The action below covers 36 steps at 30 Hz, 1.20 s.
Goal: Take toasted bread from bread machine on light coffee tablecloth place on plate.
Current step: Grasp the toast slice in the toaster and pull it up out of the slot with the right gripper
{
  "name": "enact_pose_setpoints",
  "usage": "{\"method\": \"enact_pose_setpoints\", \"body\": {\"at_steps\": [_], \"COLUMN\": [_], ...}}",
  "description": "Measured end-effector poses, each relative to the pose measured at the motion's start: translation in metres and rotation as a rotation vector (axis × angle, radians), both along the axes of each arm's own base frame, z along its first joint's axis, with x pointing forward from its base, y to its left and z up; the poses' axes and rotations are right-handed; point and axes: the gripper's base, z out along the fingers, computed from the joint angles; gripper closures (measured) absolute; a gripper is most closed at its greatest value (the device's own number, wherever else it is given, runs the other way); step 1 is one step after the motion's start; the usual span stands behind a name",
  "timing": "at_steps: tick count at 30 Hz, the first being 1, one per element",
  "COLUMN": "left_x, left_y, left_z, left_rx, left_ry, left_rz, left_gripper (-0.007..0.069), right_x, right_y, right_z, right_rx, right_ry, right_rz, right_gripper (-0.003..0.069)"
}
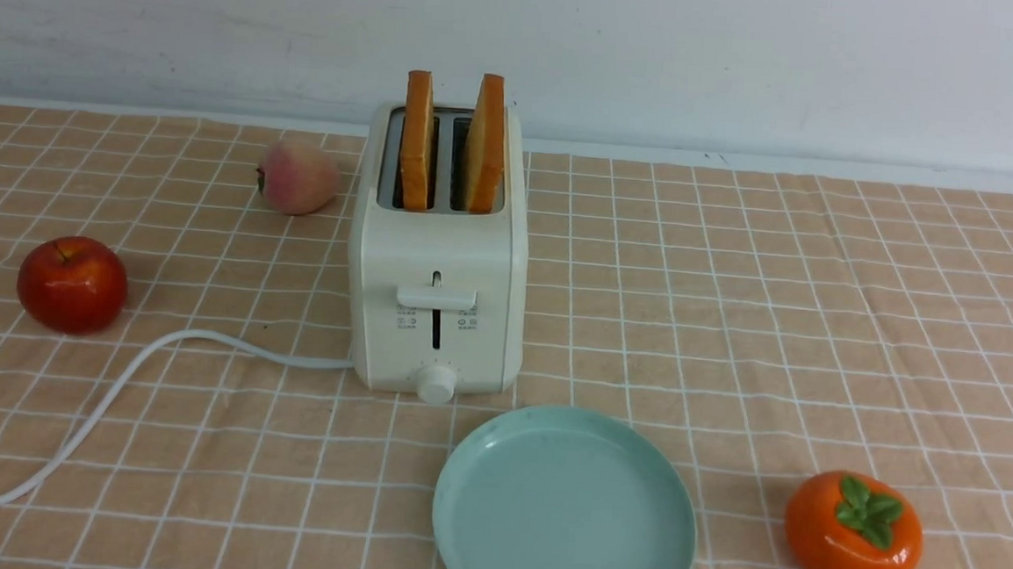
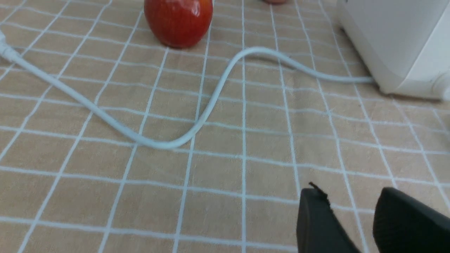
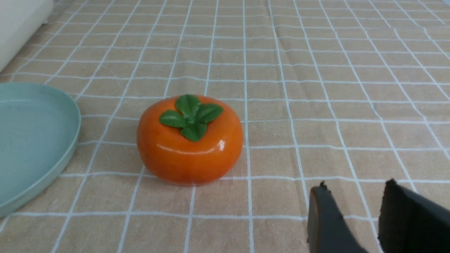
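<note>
Two slices of toasted bread (image 1: 417, 138) (image 1: 486, 142) stand upright in the slots of the cream-white bread machine (image 1: 435, 298), on the light coffee tablecloth (image 1: 733, 316). The mint-green plate (image 1: 565, 510) lies empty just in front of the machine, a little to its right; its rim shows in the right wrist view (image 3: 72, 140). Neither arm shows in the front view. My left gripper (image 2: 351, 196) is open and empty, low over the cloth well in front of the machine. My right gripper (image 3: 355, 191) is open and empty over the cloth, beside the persimmon.
The machine's white cord (image 1: 113, 392) (image 2: 197, 119) curls across the cloth at left. A red apple (image 1: 72, 283) (image 2: 178, 19) sits at left, a peach (image 1: 298, 177) behind it beside the machine, an orange persimmon (image 1: 854, 531) (image 3: 190, 138) right of the plate. A white wall closes the back.
</note>
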Motion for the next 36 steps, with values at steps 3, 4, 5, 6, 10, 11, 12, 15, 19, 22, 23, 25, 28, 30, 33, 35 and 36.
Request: {"method": "enact_pose_setpoints", "body": {"at_steps": [3,4,5,6,10,11,12,15,19,22,23,25,28,30,33,35,36], "left_x": [0.002,0.002,0.003,0.003,0.003,0.003,0.003,0.003,0.001,-0.003,-0.007,-0.010,-0.017,-0.020,-0.033,-0.037,-0.037], "left_y": [-0.001,-0.001,-0.002,-0.002,-0.002,-0.002,-0.002,-0.002,0.000,0.004,0.007,0.009,0.009,0.005,0.001,0.000,0.000], "left_z": [0.008,0.013,0.015,0.018,0.021,0.021,0.021,0.022,0.043,0.056,0.066,0.072,0.083,0.098,0.141,0.165,0.179], "left_rx": [-0.030,-0.046,-0.056,-0.058,-0.071,-0.070,-0.070,-0.075,-0.349,-0.578,-0.725,-0.785,-0.840,-0.811,-0.709,-0.649,-0.614], "left_ry": [-0.086,-0.138,-0.169,-0.195,-0.227,-0.227,-0.227,-0.238,-0.457,-0.588,-0.702,-0.770,-0.870,-0.871,-0.853,-0.812,-0.773], "left_rz": [-0.004,-0.006,-0.007,-0.007,-0.007,-0.007,-0.007,-0.007,0.010,0.014,0.000,-0.015,-0.074,-0.121,-0.155,-0.139,-0.119], "left_gripper": [0.0386,0.0386,0.0386,0.0386,0.0386,0.0386,0.0386,0.0386,0.0386,0.0386,0.0386,0.0386,0.0386,0.0386,0.0386,0.0386,0.0386], "right_x": [0.002,0.002,0.003,0.003,0.002,0.002,0.002,0.002,0.000,-0.003,-0.008,-0.011,-0.019,-0.024,-0.036,-0.039,-0.039], "right_y": [-0.001,-0.001,-0.001,-0.001,-0.002,-0.002,-0.002,-0.002,-0.003,-0.004,-0.004,-0.005,-0.005,-0.005,-0.003,-0.003,-0.002], "right_z": [0.008,0.014,0.017,0.022,0.030,0.031,0.033,0.034,0.044,0.054,0.065,0.070,0.085,0.104,0.147,0.173,0.190], "right_rx": [-0.001,-0.002,-0.002,-0.003,-0.004,-0.004,-0.004,-0.004,0.039,0.129,0.198,0.242,0.394,0.458,0.507,0.512,0.508], "right_ry": [-0.092,-0.156,-0.190,-0.245,-0.332,-0.350,-0.364,-0.376,-0.486,-0.613,-0.738,-0.805,-0.934,-0.940,-0.910,-0.874,-0.841], "right_rz": [-0.006,-0.010,-0.012,-0.016,-0.021,-0.023,-0.024,-0.024,-0.031,-0.032,-0.022,-0.012,0.032,0.054,0.071,0.069,0.064], "right_gripper": [0.0419,0.0419,0.0419,0.0419,0.0419,0.0419,0.0419,0.0419,0.0419,0.0419,0.0419,0.0419,0.0419,0.0419,0.0419,0.0419,0.0419]}}
